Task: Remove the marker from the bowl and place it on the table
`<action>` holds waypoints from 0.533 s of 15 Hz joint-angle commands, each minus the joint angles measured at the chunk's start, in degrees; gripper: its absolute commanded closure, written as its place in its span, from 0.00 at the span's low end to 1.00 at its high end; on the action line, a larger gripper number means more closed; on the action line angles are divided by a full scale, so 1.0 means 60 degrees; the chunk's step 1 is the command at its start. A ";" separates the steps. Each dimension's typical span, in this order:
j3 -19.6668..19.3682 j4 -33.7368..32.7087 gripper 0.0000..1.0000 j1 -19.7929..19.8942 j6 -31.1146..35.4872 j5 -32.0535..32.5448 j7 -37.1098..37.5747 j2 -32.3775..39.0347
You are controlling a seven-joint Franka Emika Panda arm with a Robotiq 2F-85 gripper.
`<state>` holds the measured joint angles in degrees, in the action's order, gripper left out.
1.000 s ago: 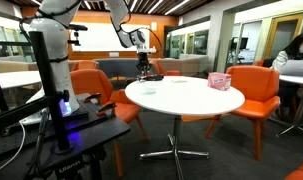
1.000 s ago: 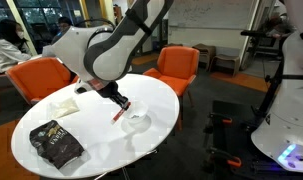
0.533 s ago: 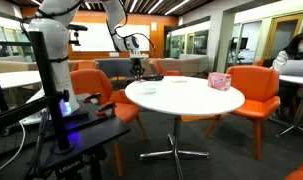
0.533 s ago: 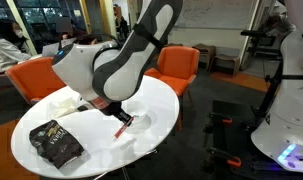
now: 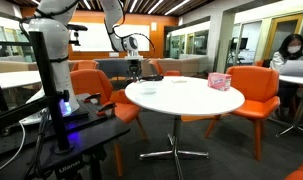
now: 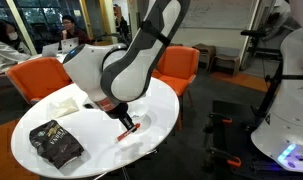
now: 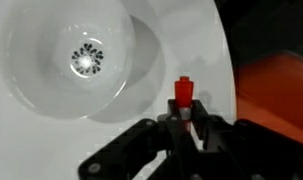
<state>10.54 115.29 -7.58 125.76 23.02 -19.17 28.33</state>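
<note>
In the wrist view my gripper [image 7: 187, 124] is shut on the marker [image 7: 183, 95], whose red end sticks out past the fingers over the white table [image 7: 196, 40]. The pale bowl [image 7: 46, 45] sits up and to the left of the marker, empty, apart from it. In an exterior view the gripper [image 6: 125, 121] holds the reddish marker [image 6: 124, 130] low, close to the tabletop [image 6: 91, 135] near its edge; the arm hides most of the bowl there. In an exterior view the gripper [image 5: 135, 72] hangs over the round table's [image 5: 186, 97] far-left side.
A dark snack bag [image 6: 56, 143] and a white cloth [image 6: 64, 103] lie on the table. A pink patterned box [image 5: 220, 81] stands at its far side. Orange chairs [image 5: 253, 88] ring the table; one shows beyond the edge in the wrist view [image 7: 276, 95].
The arm has swung the gripper with the marker away from the bowl, toward the table's edge and lower over the tabletop. The bowl has stayed in place.
</note>
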 commanded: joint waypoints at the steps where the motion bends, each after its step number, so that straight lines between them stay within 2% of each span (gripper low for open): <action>1: -0.0204 0.0666 0.95 -0.0071 0.0764 -0.0007 0.0472 -0.0332; 5: -0.0334 0.0945 0.95 -0.0099 0.1242 0.0084 0.0539 -0.0302; 6: -0.0388 0.0995 0.89 -0.0131 0.1346 0.0166 0.0584 -0.0313; 7: -0.0411 0.1031 0.56 -0.0129 0.1451 0.0183 0.0579 -0.0314; 8: -0.0436 0.1048 0.55 -0.0140 0.1510 0.0205 0.0585 -0.0310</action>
<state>9.04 119.48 -7.55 132.37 23.29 -17.61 28.14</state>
